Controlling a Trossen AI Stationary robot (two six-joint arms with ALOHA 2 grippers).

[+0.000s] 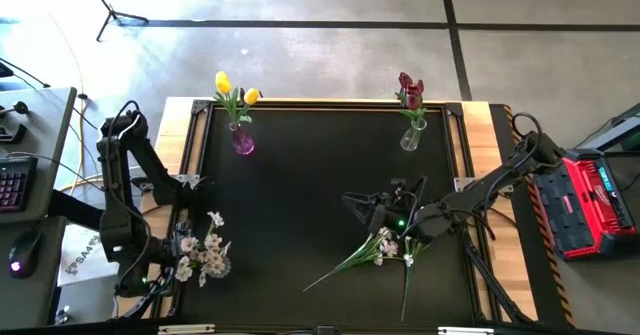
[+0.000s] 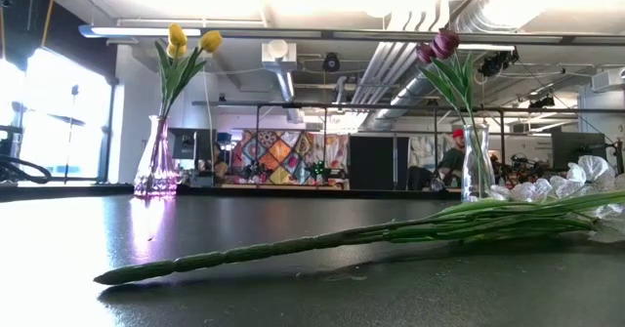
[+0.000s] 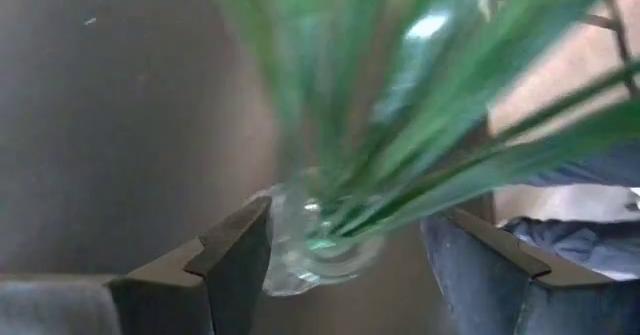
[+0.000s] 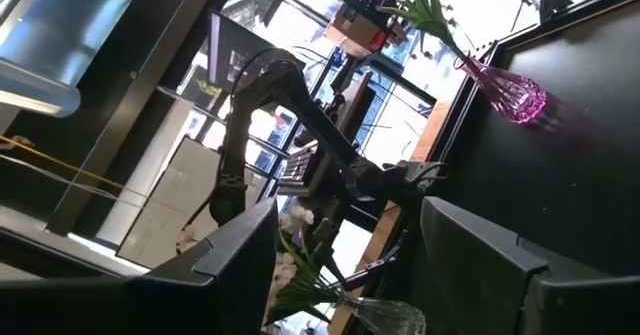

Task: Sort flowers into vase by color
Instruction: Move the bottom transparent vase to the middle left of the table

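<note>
The left gripper stood spread, its fingers flanking a clear vase of white-pinkish sprays at the table's near left edge, gripping nothing. The right gripper hovered parted and empty above the black table, just beyond loose white-blossom stems lying flat. Along the far edge, well apart, stood yellow tulips in a purple vase and dark red tulips in a clear far vase.
</note>
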